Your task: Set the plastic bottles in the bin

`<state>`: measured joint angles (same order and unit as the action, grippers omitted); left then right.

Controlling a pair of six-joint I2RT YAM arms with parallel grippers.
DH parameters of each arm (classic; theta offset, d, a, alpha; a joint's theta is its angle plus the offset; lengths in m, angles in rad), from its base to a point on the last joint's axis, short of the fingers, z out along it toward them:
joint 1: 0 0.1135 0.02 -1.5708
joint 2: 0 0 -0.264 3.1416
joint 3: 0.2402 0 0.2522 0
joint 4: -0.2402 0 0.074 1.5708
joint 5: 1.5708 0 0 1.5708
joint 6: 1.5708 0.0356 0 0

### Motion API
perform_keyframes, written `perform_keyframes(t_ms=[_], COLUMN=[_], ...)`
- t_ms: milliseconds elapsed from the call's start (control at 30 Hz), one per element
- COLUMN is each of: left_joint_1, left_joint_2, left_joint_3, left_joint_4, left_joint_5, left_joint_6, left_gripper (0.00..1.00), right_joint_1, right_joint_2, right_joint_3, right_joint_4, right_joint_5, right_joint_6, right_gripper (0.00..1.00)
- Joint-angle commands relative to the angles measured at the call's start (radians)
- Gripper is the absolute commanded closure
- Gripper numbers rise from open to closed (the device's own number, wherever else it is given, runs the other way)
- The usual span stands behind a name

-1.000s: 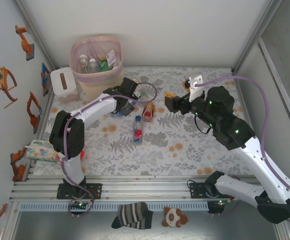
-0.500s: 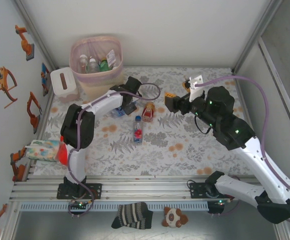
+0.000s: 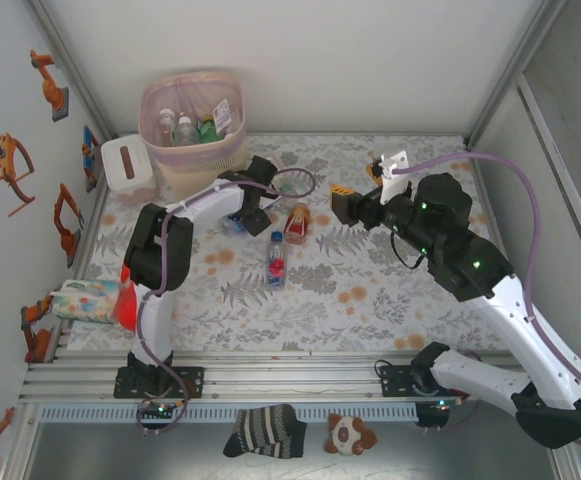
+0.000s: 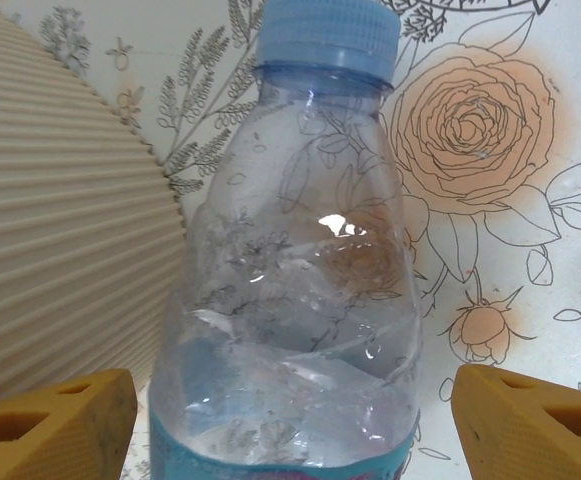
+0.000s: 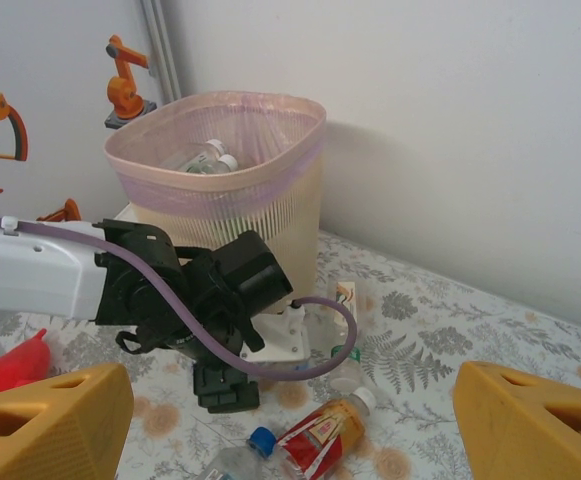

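A clear plastic bottle (image 4: pixel 295 300) with a blue cap and blue label lies on the flowered cloth between the yellow fingers (image 4: pixel 55 425) of my left gripper (image 4: pixel 290 435), which stands open around it with a gap at the right finger. From above, that bottle (image 3: pixel 234 223) lies just in front of the bin (image 3: pixel 192 150). The beige bin (image 5: pixel 225 215), lined with a pink bag, holds several bottles (image 3: pixel 185 128). An amber red-labelled bottle (image 3: pixel 296 222) and another clear blue-capped bottle (image 3: pixel 276 258) lie at mid-table. My right gripper (image 3: pixel 342 205) hovers open to their right, holding nothing.
A small green-capped clear bottle (image 5: pixel 347 362) lies beside the left arm's purple cable (image 5: pixel 340 330). A white tissue box (image 3: pixel 128 163) stands left of the bin. A tissue pack (image 3: pixel 82 302) and a red toy (image 3: pixel 125 306) lie at the left edge.
The left arm's elbow has swung up and rightward while its gripper settled lower over the blue-capped bottle by the bin. The right arm has stayed put.
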<state>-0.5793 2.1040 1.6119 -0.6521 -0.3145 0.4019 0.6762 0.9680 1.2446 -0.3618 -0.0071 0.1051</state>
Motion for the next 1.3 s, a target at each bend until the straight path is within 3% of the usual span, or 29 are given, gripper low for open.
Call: perform_keyframes(t_ms=[0, 700, 1000, 1267], left_joint_1=[0.027, 0.03, 0.007, 0.004], left_joint_2=[0.04, 0.004, -0.12, -0.282], left_joint_3=[0.002, 0.005, -0.008, 0.015], left_joint_4=[-0.039, -0.053, -0.063, -0.05], left_joint_5=[0.045, 0.1, 0.129, 0.254], left_joint_6=[-0.034, -0.049, -0.066, -0.127], left_gripper=[0.18, 0.34, 0.35, 0.34], right_joint_1=[-0.004, -0.004, -0.004, -0.004], right_joint_2=[-0.011, -0.021, -0.024, -0.027], right_joint_3=[0.015, 0.017, 0.015, 0.011], right_joint_4=[0.005, 0.003, 0.001, 0.001], right_joint_5=[0.012, 0.018, 0.024, 0.027], right_joint_6=[0.006, 0.004, 0.004, 0.004], right_gripper=[0.18, 0.18, 0.18, 0.18])
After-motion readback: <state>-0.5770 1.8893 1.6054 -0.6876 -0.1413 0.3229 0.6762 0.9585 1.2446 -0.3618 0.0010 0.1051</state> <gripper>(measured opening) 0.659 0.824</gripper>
